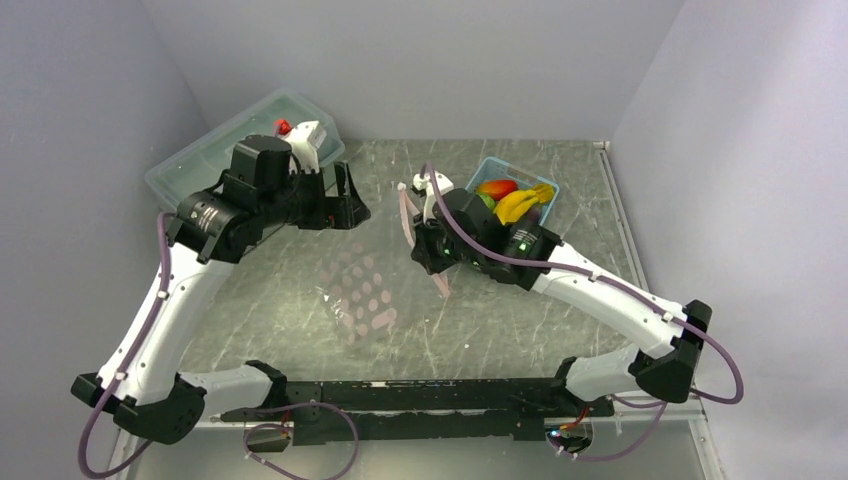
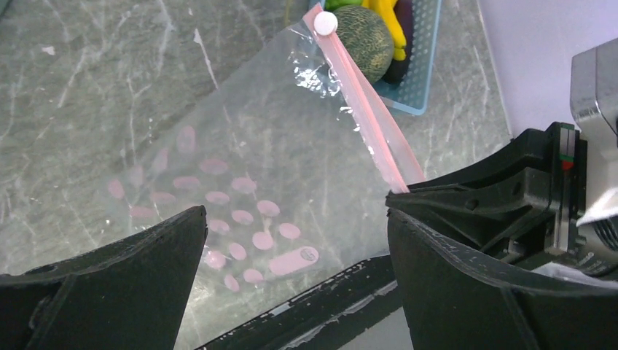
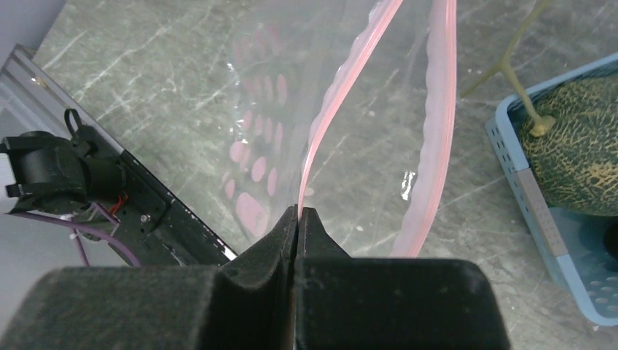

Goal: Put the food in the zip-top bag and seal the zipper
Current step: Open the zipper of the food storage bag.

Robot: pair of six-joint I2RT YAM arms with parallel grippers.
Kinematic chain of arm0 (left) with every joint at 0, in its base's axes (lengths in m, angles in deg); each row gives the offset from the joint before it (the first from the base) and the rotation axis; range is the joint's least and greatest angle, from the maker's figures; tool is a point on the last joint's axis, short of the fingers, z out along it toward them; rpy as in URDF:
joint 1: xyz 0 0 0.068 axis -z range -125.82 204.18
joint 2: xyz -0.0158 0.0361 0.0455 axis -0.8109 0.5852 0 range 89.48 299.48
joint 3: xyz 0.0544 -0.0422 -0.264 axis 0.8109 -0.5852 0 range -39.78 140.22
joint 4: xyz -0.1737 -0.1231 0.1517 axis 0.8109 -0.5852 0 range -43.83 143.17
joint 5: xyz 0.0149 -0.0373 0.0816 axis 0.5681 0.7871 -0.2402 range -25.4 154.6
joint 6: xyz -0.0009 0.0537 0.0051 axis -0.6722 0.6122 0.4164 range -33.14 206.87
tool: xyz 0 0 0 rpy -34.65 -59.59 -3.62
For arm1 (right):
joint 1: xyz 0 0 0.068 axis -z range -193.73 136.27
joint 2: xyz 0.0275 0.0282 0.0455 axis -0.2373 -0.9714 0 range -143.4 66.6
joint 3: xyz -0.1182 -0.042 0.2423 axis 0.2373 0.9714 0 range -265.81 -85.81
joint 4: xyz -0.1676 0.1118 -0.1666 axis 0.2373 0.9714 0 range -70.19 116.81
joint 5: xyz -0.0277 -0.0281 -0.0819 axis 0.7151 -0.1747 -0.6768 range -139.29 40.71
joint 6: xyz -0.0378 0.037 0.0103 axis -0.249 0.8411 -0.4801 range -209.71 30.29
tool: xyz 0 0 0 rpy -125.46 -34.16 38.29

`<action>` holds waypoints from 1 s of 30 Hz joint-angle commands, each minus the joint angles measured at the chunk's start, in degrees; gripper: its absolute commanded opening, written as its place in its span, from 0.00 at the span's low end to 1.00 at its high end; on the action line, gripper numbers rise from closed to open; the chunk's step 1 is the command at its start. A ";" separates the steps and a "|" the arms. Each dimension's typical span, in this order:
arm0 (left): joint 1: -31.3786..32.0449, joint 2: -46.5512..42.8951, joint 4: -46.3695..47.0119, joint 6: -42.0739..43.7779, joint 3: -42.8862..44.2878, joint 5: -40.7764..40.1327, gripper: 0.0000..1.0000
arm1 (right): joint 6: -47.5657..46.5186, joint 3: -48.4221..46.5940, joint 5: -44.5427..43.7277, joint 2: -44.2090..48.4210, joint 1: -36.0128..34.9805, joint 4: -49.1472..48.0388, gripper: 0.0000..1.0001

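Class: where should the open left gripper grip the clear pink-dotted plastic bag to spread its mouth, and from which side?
Probably the free pink zipper lip, midway, the left gripper coming edge-on, one finger inside the mouth. The right gripper pinches the other lip; the free one bows away, leaving a gap.

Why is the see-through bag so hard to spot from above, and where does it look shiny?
Top view: the zip-top bag is clear, so mostly its pink dots show against the table. Left wrist view: white glints on crinkles beside the zipper. Right wrist view: one small glint on the bag; the right pincer, shut on the zipper, looks dark and soft.
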 commanded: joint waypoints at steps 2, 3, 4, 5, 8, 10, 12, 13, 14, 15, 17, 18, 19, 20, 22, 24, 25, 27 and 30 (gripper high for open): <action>0.18 3.40 -5.19 -4.25 6.92 5.41 0.99 | -3.43 -8.04 -5.24 -1.87 -3.43 2.32 0.00; 0.18 3.98 -6.07 -4.44 8.12 5.57 0.99 | -3.79 -9.28 -5.99 -2.66 -4.12 2.69 0.00; 0.18 4.60 -6.79 -4.47 9.14 5.71 0.99 | -4.20 -10.38 -6.86 -3.19 -4.80 2.92 0.00; 0.18 5.01 -7.28 -4.47 10.01 5.77 0.99 | -4.64 -11.33 -7.72 -3.80 -5.50 3.05 0.00; 0.14 5.75 -8.13 -4.93 11.30 6.12 0.99 | -6.10 -14.16 -11.98 -5.66 -7.78 3.78 0.00; 0.18 6.12 -8.49 -5.21 11.37 6.58 0.99 | -7.02 -16.22 -14.92 -7.25 -9.21 5.02 0.00; 0.18 6.32 -8.75 -5.63 11.06 6.87 0.98 | -8.01 -18.13 -18.07 -8.88 -10.99 6.30 0.00; 0.18 6.40 -8.74 -5.82 10.86 7.00 0.98 | -8.45 -18.80 -19.65 -9.48 -11.78 6.66 0.00; 0.18 6.38 -8.88 -5.95 10.71 7.04 0.98 | -8.90 -19.38 -20.92 -10.09 -12.54 6.94 0.00; 0.18 6.38 -9.09 -5.92 10.49 6.90 0.98 | -9.14 -19.88 -22.05 -10.70 -13.18 7.16 0.00; 0.18 6.46 -9.72 -5.94 10.12 6.48 0.98 | -9.29 -20.64 -24.13 -11.58 -14.22 7.27 0.00; 0.18 6.50 -10.09 -6.01 9.90 6.30 0.98 | -9.40 -20.93 -25.11 -11.95 -14.84 7.29 0.00; 0.18 6.52 -10.39 -6.12 9.62 6.05 0.97 | -9.57 -21.17 -25.89 -12.21 -15.28 7.17 0.00; 0.14 6.57 -10.52 -6.26 9.27 5.85 0.97 | -9.83 -21.35 -26.55 -12.29 -15.76 6.94 0.00; 0.14 6.57 -10.66 -6.67 8.70 5.85 0.96 | -10.55 -21.49 -27.41 -12.50 -16.60 6.21 0.00; 0.14 6.63 -10.67 -6.97 8.12 6.16 0.94 | -10.89 -21.75 -28.37 -12.49 -17.27 5.52 0.00; 0.18 6.63 -10.67 -7.16 7.86 6.22 0.93 | -11.04 -21.88 -28.83 -12.48 -17.59 5.33 0.00; 0.18 6.60 -10.67 -7.32 7.41 6.18 0.92 | -11.40 -22.18 -29.48 -12.45 -17.98 4.79 0.00; 0.18 6.88 -10.84 -7.41 6.95 6.07 0.90 | -11.87 -22.95 -29.73 -12.57 -18.34 4.57 0.00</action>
